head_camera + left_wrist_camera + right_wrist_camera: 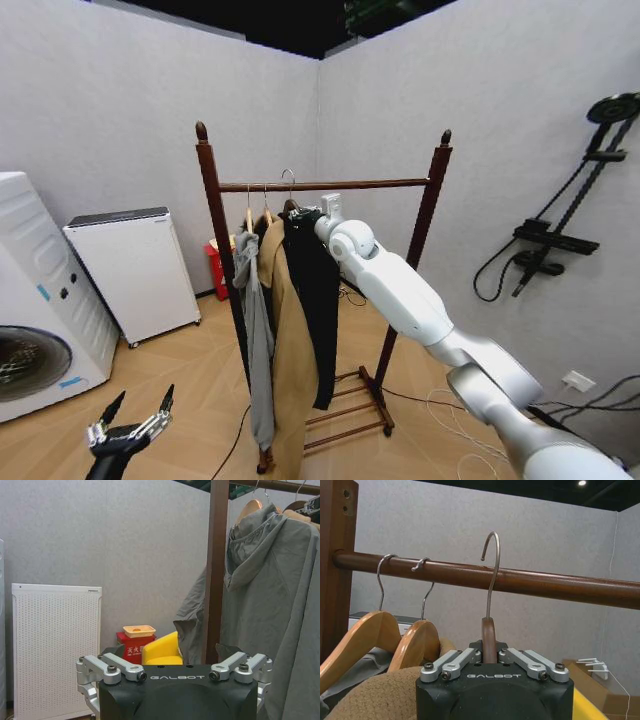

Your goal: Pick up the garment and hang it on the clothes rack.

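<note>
**Black jacket held up at the rail, hook not yet over it**

The clothes rack (322,186) stands in the corner of the room, its two uprights topped with finials and one horizontal rail between them. To the robot's left a washing machine (30,300) and a white perforated cabinet (135,272) stand along the wall; a red box (132,649) and a yellow seat (162,651) sit low behind the rack.

Two garments hang from the rail on wooden hangers: a grey hooded top (256,330) nearest the left upright, and a long tan coat (293,350) just beside it.

The garment (312,300), a black jacket, hangs next to the tan coat, on the side toward the right upright. The right arm reaches across to it, and the right claw (490,657) is clenched on the neck of its hanger (489,645), just below the metal hook (492,570). In the right wrist view the hook rises in front of the rail with its curved tip above the rail line, not resting on the wood.

The left claw (135,412) hangs low over the floor near the washing machine, well apart from the rack, its fingers (117,667) spread and grasping nothing.
</note>
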Controlling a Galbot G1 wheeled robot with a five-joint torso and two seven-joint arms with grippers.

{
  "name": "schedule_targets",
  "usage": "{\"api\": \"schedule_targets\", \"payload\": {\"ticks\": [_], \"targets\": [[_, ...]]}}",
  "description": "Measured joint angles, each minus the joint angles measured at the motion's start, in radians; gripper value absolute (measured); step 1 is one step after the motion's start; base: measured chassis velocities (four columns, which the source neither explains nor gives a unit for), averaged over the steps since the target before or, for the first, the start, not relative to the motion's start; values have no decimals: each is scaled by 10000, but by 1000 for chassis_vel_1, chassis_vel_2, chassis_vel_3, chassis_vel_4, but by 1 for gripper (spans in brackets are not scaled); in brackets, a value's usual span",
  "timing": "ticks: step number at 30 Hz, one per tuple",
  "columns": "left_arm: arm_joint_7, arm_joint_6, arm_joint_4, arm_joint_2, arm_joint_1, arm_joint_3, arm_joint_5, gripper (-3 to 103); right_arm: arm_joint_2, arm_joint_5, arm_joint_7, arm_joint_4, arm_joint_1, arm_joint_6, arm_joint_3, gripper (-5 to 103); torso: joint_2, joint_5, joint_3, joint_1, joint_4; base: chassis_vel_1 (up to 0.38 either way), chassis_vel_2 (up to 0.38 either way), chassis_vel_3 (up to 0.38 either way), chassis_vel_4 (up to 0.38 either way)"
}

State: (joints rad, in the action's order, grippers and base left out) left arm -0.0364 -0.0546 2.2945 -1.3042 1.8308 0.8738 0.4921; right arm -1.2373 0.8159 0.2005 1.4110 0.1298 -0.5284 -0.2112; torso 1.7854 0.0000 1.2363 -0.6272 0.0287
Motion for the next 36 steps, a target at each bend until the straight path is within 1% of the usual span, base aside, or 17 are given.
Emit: {"api": "schedule_targets", "payload": {"ticks": [10, 16, 17, 18, 19, 22, 23, 24, 26, 27, 28, 30, 31, 33, 34, 35, 36], "targets": [[0, 0, 1, 0, 0, 0, 0, 100, 264, -27, 140, 144, -294, -70, -55, 10, 0, 2, -1, 0, 1, 0, 0, 0, 0], [0, 0, 0, 0, 0, 0, 0, 100, 499, -273, -254, 317, -757, 128, 127, 10, 1, 2, -2, 1, 1, 0, 0, 0, 0], [0, 0, 0, 0, 0, 0, 0, 100, 552, -262, -444, 365, -834, 327, 177, 7, 1, 1, -2, 2, 1, 0, 0, 0, 0], [0, 0, 0, 0, 0, 0, 0, 100, 584, -199, -554, 406, -873, 538, 193, 12, 1, 3, -1, 1, 1, 0, 0, 0, 0], [0, 0, 0, 0, 0, 0, 0, 100, 584, -199, -554, 406, -873, 538, 193, 12, 1, 3, -1, 1, 1, 0, 0, 0, 0], [0, 0, 0, 0, 0, 0, 0, 100, 697, 174, -677, 808, -933, 864, 493, 27, 0, -1, -1, 1, -5, 0, 0, 0, 0], [0, 0, 0, 0, 0, 0, 0, 100, 697, 174, -677, 808, -933, 864, 493, 27, 0, -1, -1, 1, -5, 0, 0, 0, 0], [0, 0, 0, 0, 0, 0, 1, 100, 794, 239, -686, 986, -984, 864, 613, 33, 1, -2, -2, 0, -5, 0, 0, 0, 0], [2, 0, 0, 0, 0, 0, 1, 100, 1480, 255, -840, 1948, -1488, 784, 1308, 44, 1, -2, -2, 1, -4, 0, 0, 0, 0], [2, 0, 0, 0, 0, 0, 1, 100, 1480, 255, -840, 1948, -1488, 784, 1308, 44, 1, -2, -2, 1, -4, 0, 0, 0, 0], [2, 0, 0, 0, 0, 0, 0, 100, 1712, 214, -858, 2293, -1754, 767, 1593, 49, 1, 1, -2, 1, 3, 0, 0, 0, 0], [0, 0, 0, 0, 0, 0, 0, 100, 2281, 195, -849, 3192, -2566, 677, 2358, 54, 1, 3, -2, 1, 5, 0, 0, 0, 0], [0, 0, 0, 0, 0, 0, 0, 100, 2281, 195, -849, 3192, -2566, 677, 2358, 54, 1, 3, -2, 1, 5, 0, 0, 0, 0], [0, 0, 1, 0, 0, 0, 0, 100, 2676, 76, -820, 4037, -3624, 652, 3222, 65, 2, 3, -3, 2, 3, 0, 0, 0, 0], [0, 0, 1, 0, 0, 0, 0, 100, 2676, 76, -820, 4037, -3624, 652, 3222, 65, 2, 3, -3, 2, 3, 0, 0, 0, 0], [2, 0, 0, 0, 0, 0, 0, 100, 2862, -132, -760, 4502, -4689, 647, 3982, 71, 2, 3, -3, 2, 1, 0, 0, 0, 0], [-3, 0, 1, 0, 0, 0, 0, 100, 2922, -233, -733, 4674, -5202, 629, 4315, 77, 1, 8, -1, 2, 3, 0, 0, 0, 0]]}}
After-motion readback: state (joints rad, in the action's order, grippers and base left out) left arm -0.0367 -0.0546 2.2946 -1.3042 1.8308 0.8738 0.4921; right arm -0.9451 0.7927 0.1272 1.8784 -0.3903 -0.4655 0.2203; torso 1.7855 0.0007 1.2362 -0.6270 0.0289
